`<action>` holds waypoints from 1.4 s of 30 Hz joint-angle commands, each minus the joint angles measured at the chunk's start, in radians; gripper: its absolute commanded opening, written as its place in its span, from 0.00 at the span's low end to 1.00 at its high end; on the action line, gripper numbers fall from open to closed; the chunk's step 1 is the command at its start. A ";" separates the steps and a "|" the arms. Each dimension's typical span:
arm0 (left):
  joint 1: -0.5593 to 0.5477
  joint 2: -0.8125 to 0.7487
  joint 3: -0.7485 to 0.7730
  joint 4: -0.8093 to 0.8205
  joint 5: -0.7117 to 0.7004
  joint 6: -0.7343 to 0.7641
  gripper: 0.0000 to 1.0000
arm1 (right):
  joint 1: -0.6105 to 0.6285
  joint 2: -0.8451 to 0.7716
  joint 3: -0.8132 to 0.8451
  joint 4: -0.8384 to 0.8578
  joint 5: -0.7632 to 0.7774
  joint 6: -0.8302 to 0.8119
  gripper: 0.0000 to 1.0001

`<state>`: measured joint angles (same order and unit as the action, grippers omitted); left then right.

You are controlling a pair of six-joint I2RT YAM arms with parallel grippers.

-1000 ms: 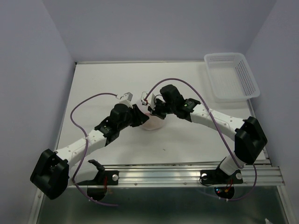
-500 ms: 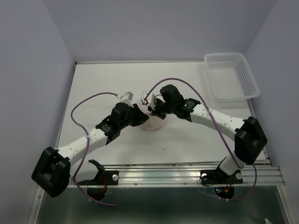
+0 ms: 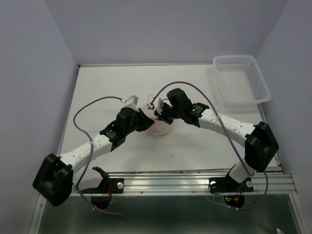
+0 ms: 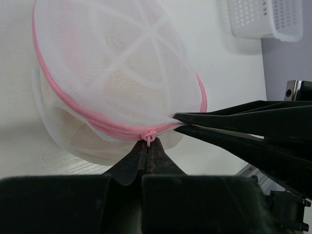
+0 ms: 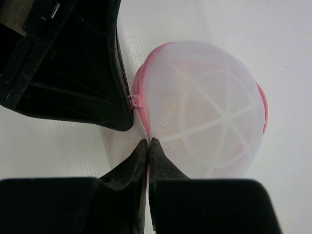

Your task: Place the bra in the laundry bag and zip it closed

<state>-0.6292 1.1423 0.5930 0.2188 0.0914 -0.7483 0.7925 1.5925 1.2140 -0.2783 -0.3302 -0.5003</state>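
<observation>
The laundry bag is a round white mesh pod with a pink zipper rim. It lies mid-table between both grippers, also in the top view and right wrist view. The tan-peach bra shows faintly through the mesh, inside the bag. My left gripper is shut on the pink zipper pull. My right gripper is shut on the bag's pink rim just beside the pull. The zipper looks closed along the visible rim.
A white plastic lattice basket stands at the back right corner of the table, also in the left wrist view. A metal rail runs along the near edge. Purple cables loop over both arms.
Almost nothing differs. The left arm has shifted very slightly; the left gripper has closed and the right stays shut at the bag.
</observation>
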 commanded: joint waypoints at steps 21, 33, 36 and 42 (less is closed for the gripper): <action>0.061 -0.101 -0.018 -0.180 -0.243 -0.028 0.00 | -0.079 -0.092 -0.119 0.070 0.037 -0.320 0.02; 0.164 -0.009 0.031 -0.122 -0.236 0.056 0.00 | -0.191 -0.187 -0.218 0.067 -0.122 -0.365 0.04; 0.164 0.000 0.060 -0.105 -0.182 0.092 0.00 | -0.222 -0.183 -0.220 0.067 -0.125 -0.346 0.04; 0.158 -0.007 0.062 -0.070 -0.038 0.138 0.00 | -0.236 -0.120 -0.131 0.067 -0.089 -0.224 0.42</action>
<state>-0.5068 1.1477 0.6312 0.1444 0.0547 -0.6773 0.5945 1.4494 1.0203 -0.1776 -0.4915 -0.8036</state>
